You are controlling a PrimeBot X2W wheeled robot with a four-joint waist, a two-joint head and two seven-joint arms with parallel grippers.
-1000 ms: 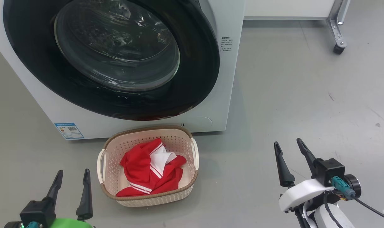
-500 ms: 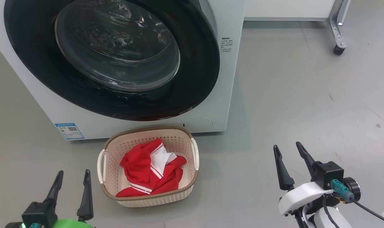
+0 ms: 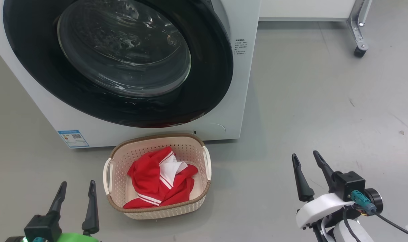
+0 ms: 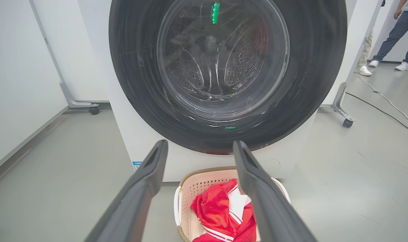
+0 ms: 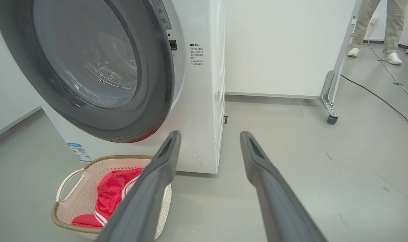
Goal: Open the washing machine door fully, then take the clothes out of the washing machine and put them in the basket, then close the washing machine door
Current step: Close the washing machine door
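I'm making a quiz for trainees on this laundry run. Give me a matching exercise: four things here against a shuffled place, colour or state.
Things: 1 washing machine door; 2 clothes; 3 basket; 4 right tool.
Matches: A open, empty; B red and white, in the basket; C glossy black rim, clear glass; D on the floor before the washing machine.
Pairs: 1-C; 2-B; 3-D; 4-A.

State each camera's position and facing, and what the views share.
Head view: up high, looking forward and down at the washing machine door and basket; left gripper lower left, right gripper lower right.
Left wrist view: low, facing the door squarely; its own fingers at bottom.
Right wrist view: low, further right, facing the door obliquely; own fingers at bottom.
All share door, basket and clothes.
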